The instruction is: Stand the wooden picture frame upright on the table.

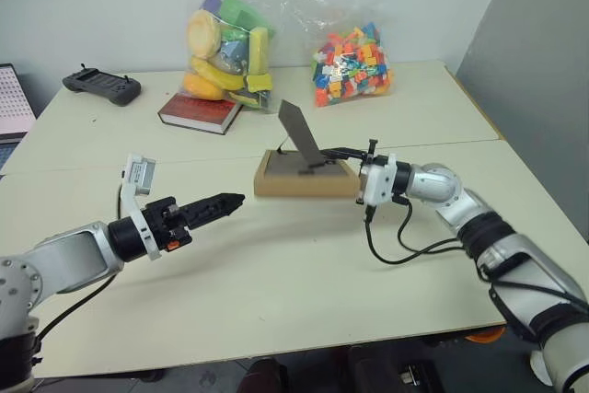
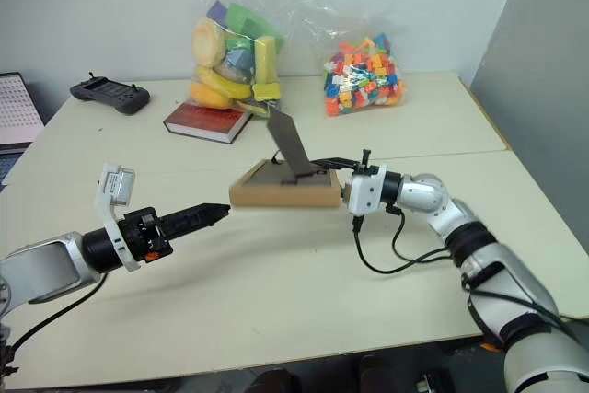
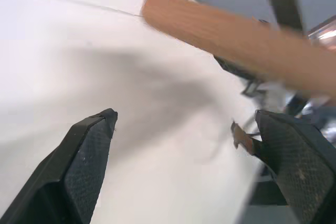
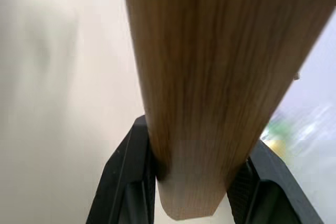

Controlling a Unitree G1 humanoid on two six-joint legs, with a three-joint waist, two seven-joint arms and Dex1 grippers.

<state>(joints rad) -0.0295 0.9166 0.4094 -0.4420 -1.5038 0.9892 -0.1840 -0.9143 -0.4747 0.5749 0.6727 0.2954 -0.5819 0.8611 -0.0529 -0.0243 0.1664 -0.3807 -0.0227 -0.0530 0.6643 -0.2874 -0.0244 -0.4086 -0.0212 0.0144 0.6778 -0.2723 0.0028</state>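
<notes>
Wooden picture frame (image 1: 304, 177) held above table (image 1: 276, 273), edge clamped by right gripper (image 1: 342, 156); left gripper (image 3: 184, 145) spread wide, nearby.

The wooden picture frame (image 1: 299, 181) is held in the air over the middle of the surface (image 1: 276, 283), its fold-out stand (image 1: 299, 133) sticking up from its back. The right end effector (image 1: 342, 156) is at the frame's right edge, its fingers on either side of that edge. The left end effector (image 1: 230, 202) hangs over the surface to the left of the frame and a little nearer the robot, apart from it. Behind the frame, towards the wall, lies a book (image 1: 200, 112); a bag of toy food (image 1: 228, 52) sits just behind the book, and a bag of building blocks (image 1: 352, 66) to its right. A handheld controller (image 1: 101, 86) lies at the far left, well apart from the frame.
</notes>
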